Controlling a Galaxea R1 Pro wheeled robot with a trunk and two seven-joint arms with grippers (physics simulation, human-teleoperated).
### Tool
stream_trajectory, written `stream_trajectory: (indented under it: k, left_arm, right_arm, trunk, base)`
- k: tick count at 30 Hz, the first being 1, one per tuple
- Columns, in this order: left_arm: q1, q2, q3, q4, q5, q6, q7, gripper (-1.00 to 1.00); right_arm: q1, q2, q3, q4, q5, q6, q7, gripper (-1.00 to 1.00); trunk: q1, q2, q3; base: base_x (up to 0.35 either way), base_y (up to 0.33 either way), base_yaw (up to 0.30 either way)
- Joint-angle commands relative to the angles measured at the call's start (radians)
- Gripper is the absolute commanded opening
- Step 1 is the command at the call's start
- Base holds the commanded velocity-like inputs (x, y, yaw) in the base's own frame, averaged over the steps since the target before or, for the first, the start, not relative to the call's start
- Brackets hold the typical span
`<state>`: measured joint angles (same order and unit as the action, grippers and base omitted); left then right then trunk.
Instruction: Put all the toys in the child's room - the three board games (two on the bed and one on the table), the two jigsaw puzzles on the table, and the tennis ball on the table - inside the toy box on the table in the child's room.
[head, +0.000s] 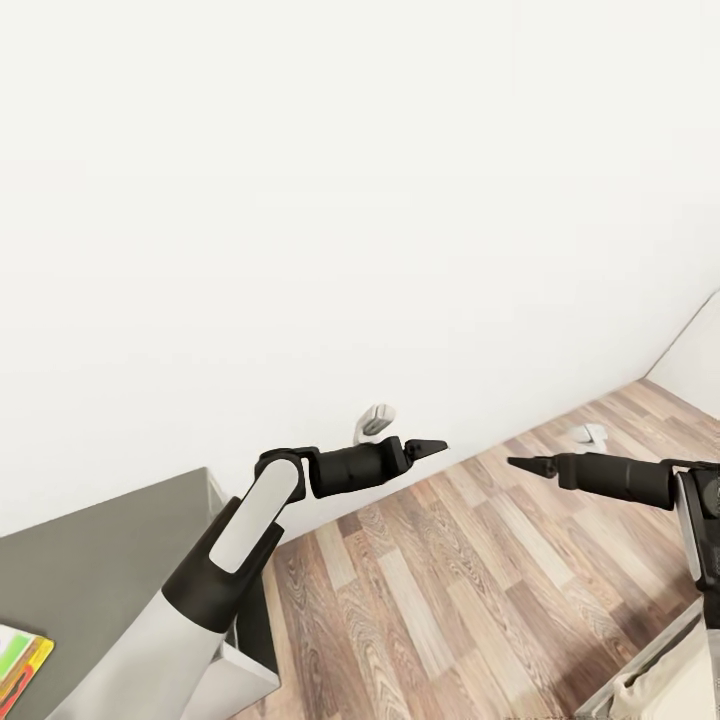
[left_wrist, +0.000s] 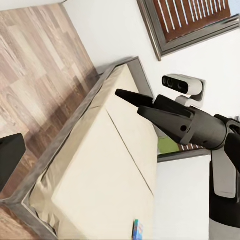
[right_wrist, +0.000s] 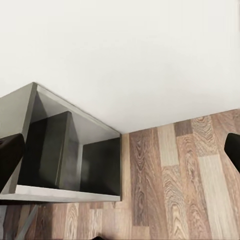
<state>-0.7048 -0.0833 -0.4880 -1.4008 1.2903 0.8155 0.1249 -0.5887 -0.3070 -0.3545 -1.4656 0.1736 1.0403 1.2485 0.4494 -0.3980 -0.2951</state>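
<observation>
Toys in sight number two. A puzzle (head: 20, 662) shows its yellow, green and pink corner at the far left of the head view, lying flat on the table (head: 90, 560), whose grey top runs back to the white wall. The toy box cannot be seen.

Right of the table, the left arm reaches forward over the wood floor (head: 450, 600), well clear of the puzzle. The left gripper (head: 432, 447) hangs in the air in front of the wall, holding nothing. Its fingers look like one dark point from the head view, but the left wrist view catches both fingers at opposite edges, so I can tell they are spread wide.

Further right, the right gripper (head: 522, 464) points back toward the left one, apart from it, with bare floor below. In the right wrist view its fingers (right_wrist: 9, 155) sit at opposite edges, spread wide with nothing between them, above a grey shelf unit (right_wrist: 75, 145) with dark compartments.

At the far right is a corner of the bed (head: 650, 685). In the left wrist view a small blue board game (left_wrist: 138, 230) lies on the beige mattress, beyond the right gripper (left_wrist: 128, 101), under a slatted window (left_wrist: 190, 20).
</observation>
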Motion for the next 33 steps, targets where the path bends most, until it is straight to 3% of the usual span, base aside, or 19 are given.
stream_trajectory:
  k: [1,25,33]
  left_arm:
    - [-0.001,0.000,0.000,-0.001,0.011,0.003,0.010,1.00]
    - [0.001,0.008,0.013,0.006,0.010,0.002,0.010,1.00]
    - [0.003,0.010,0.024,0.007,0.009,0.002,0.010,1.00]
  right_arm:
    - [-0.001,0.000,-0.001,-0.001,0.010,0.007,0.010,1.00]
    - [-0.006,0.014,0.000,0.004,0.019,0.007,0.008,1.00]
    - [-0.006,0.014,0.000,0.004,0.020,0.007,0.008,1.00]
  trunk:
    - [0.001,-0.002,-0.002]
    - [0.001,-0.002,0.019]
    - [0.001,-0.002,0.027]
  base:
    - [0.000,0.000,-0.167]
    - [0.000,-0.003,-0.233]
    - [0.000,-0.141,-0.245]
